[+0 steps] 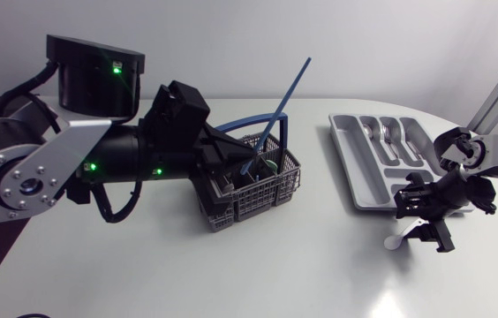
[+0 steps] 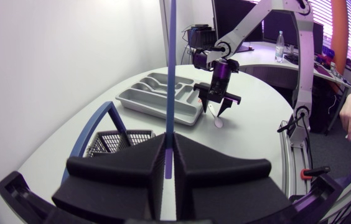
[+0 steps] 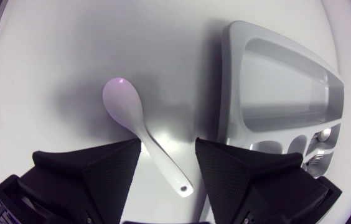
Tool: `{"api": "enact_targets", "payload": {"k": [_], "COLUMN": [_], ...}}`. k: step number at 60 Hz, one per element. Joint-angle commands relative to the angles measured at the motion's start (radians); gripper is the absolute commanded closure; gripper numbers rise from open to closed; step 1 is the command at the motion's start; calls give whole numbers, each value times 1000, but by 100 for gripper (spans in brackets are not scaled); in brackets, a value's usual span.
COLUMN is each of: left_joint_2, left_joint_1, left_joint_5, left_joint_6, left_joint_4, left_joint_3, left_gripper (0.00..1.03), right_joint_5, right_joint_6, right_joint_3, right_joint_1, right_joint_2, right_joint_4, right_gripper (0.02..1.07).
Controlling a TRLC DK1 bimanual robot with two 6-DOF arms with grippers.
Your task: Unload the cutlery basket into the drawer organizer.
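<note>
A dark mesh cutlery basket (image 1: 253,196) with a blue handle stands mid-table. My left gripper (image 1: 242,166) hovers over it, shut on a long blue utensil (image 1: 280,110) that sticks up out of the basket; in the left wrist view the handle (image 2: 170,74) is pinched between the fingers (image 2: 135,171). The grey drawer organizer (image 1: 355,168) lies to the right. A white spoon (image 3: 135,121) lies flat on the table just outside the organizer's wall (image 3: 225,106), between the fingers of my right gripper (image 3: 166,168), which stands open above it, apart from it.
Some metal cutlery (image 1: 388,134) lies in the organizer's far compartments. More items stand in the basket beneath the left gripper. The rounded table edge runs close behind the right gripper (image 1: 427,231). Bare tabletop lies between basket and organizer.
</note>
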Motion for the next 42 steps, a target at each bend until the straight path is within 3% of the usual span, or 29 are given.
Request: {"api": "enact_targets", "payload": {"k": [1,3,8,23,27,32,42], "left_joint_2": [-1,2,5,8,8,5,-1], "left_joint_1": [1,1,2,2,1,1,1], "left_joint_5": [1,1,1,1,1,1,1], "left_joint_6": [-13,-13,-13,-11,-10,-7,-7], "left_joint_4": [21,26,30,38,38,38,35], "left_joint_3": [-29,-32,-35,-46,-50,-53,-56], "left_gripper": [100,100,100,100,100,100,100], "right_joint_5": [18,29,45,48,48,47,-19], "right_joint_6": [-49,-54,-61,-43,-34,-25,-8], "right_joint_3": [-13,-20,-39,-75,-85,-91,-59], "right_joint_1": [6,15,29,64,76,83,81], "right_joint_2": [39,41,41,47,48,44,-25], "right_joint_4": [2,-4,-32,-60,-73,-81,-193], "right_gripper": [53,64,80,80,90,90,91]}}
